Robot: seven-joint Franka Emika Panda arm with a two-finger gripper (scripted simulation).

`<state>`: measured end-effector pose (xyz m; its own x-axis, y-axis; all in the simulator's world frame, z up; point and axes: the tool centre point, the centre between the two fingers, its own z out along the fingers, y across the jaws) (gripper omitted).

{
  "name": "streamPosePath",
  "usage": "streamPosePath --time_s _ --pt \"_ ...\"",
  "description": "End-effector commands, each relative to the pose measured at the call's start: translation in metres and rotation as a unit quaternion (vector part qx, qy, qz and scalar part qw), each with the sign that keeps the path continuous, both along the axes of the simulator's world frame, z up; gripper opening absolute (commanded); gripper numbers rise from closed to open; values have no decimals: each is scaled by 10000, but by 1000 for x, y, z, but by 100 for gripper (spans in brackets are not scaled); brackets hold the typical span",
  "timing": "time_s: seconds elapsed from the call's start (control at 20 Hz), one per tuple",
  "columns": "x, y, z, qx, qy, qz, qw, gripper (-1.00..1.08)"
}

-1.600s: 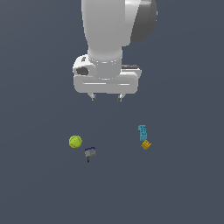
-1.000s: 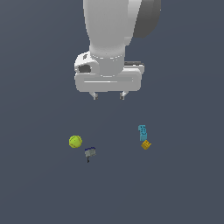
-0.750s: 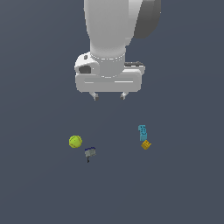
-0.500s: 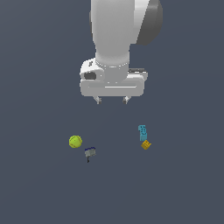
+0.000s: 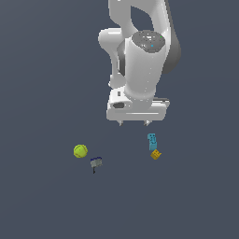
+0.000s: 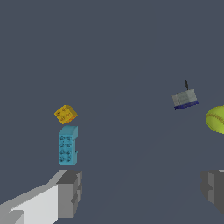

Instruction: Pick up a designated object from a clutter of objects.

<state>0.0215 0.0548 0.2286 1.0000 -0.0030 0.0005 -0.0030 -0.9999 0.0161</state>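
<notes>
With its jaws spread wide and nothing between them, the white gripper (image 5: pixel 134 123) hangs above bare floor, the elongated teal-blue studded block (image 6: pixel 68 145) near one fingertip crowded only by the small orange cube (image 6: pixel 65 114) just beyond it, while the grey and dark-blue block (image 6: pixel 184 99) and yellow-green ball (image 6: pixel 216 118) sit well apart.

The floor (image 5: pixel 42 200) is one flat, dark grey-blue sheet. It fills both views from edge to edge. It looks smooth and plain, with no lines or marks. The light is soft and even. No walls, windows or furniture show.
</notes>
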Motion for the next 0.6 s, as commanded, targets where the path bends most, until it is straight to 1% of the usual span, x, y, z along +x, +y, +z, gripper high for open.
streamPosePath --time_s 0.0,0.3,0.55 --pt "-1 21 -28 -11 -2 -15 10000 100" --pt "-11 71 -91 3 -10 -47 10000 100" --pt "-23 99 -128 38 -7 -63 10000 100"
